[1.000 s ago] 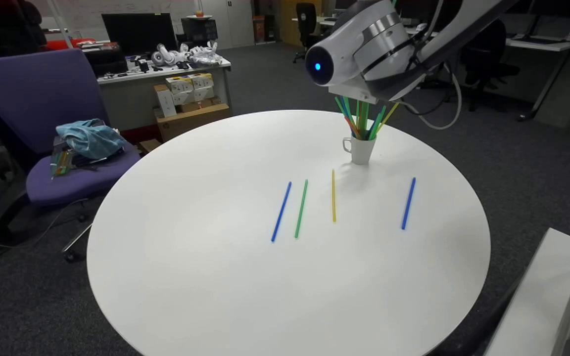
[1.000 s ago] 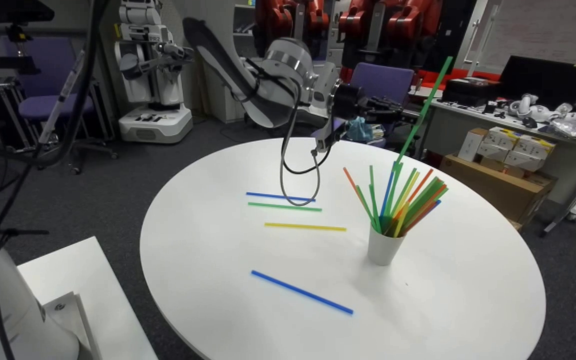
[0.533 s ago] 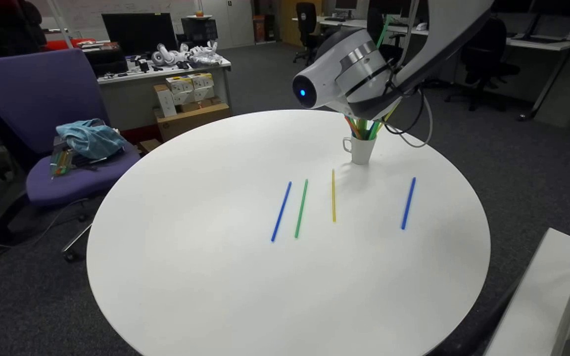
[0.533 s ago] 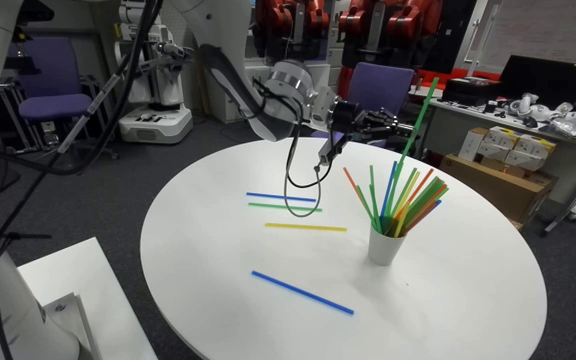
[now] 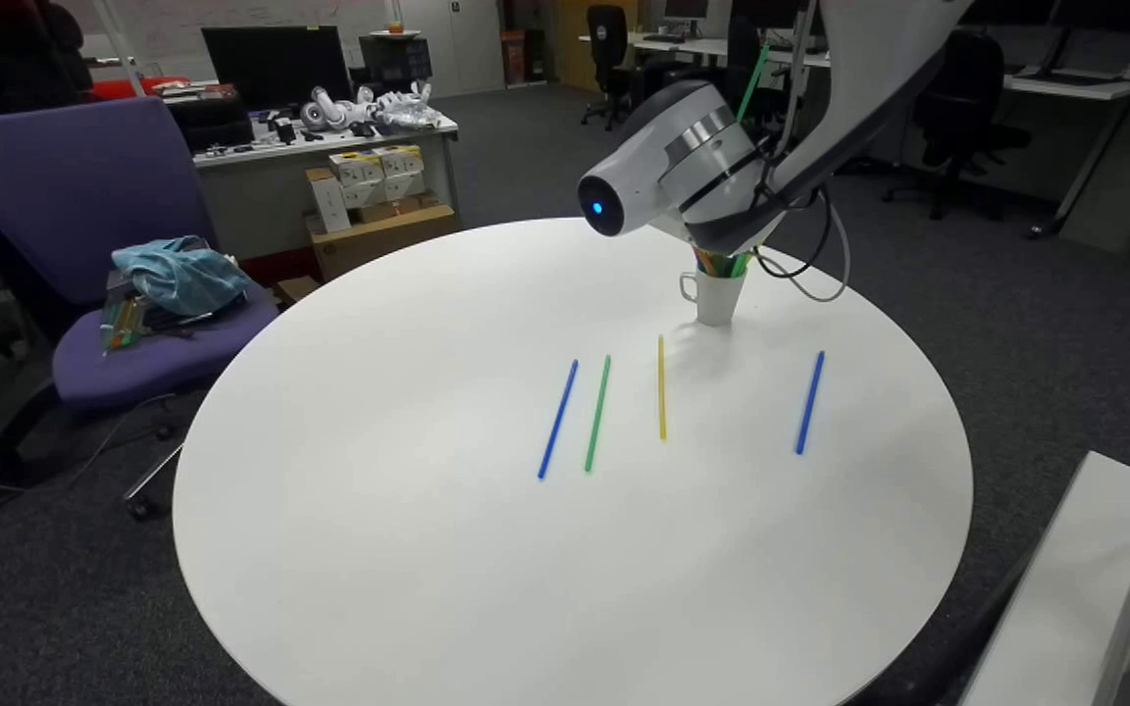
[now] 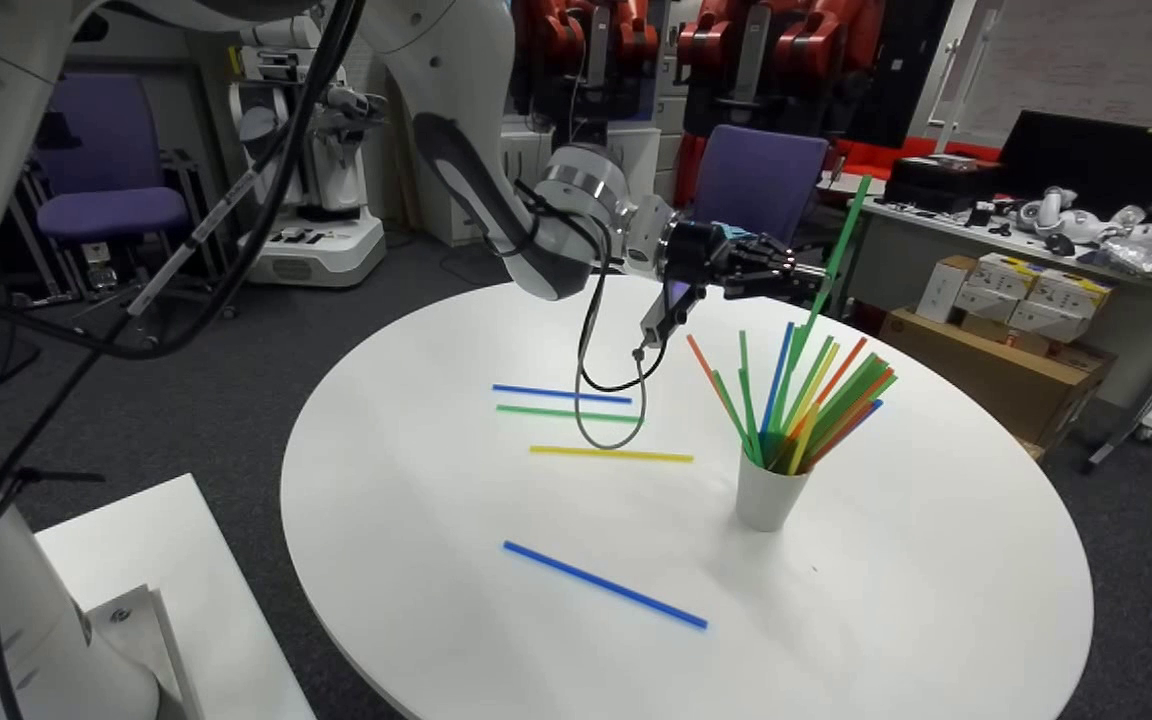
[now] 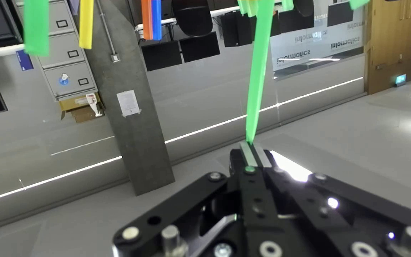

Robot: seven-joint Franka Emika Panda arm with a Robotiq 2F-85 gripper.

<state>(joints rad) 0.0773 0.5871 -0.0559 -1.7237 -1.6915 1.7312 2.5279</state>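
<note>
Straws point(image 6: 850, 402) in green, blue, orange and yellow already stand in the white cup point(image 6: 768, 497), fanning out over its rim, so a good part of the work looks done. One more is in hand: the wrist view shows the gripper point(image 7: 254, 151) with its fingertips pressed together, pinching a tall green straw point(image 7: 259, 71). In an exterior view this straw slants above the cup, its top rising past the fingertips and its lower part running down among the others. Whether its lower end is inside the cup I cannot tell, because the crowd hides it. It is not yet let go, so this placement seems unfinished.

Four straws lie flat on the round table point(image 5: 408, 549), all outside the cup. A blue straw point(image 5: 558, 420) and a short green straw point(image 5: 597, 414) lie just beside each other without touching; a yellow straw point(image 5: 661, 388) lies nearer the cup than that pair; a lone blue straw point(image 5: 809, 403) lies well apart from the three. These four are out of the gripper and look like what is left.
</note>
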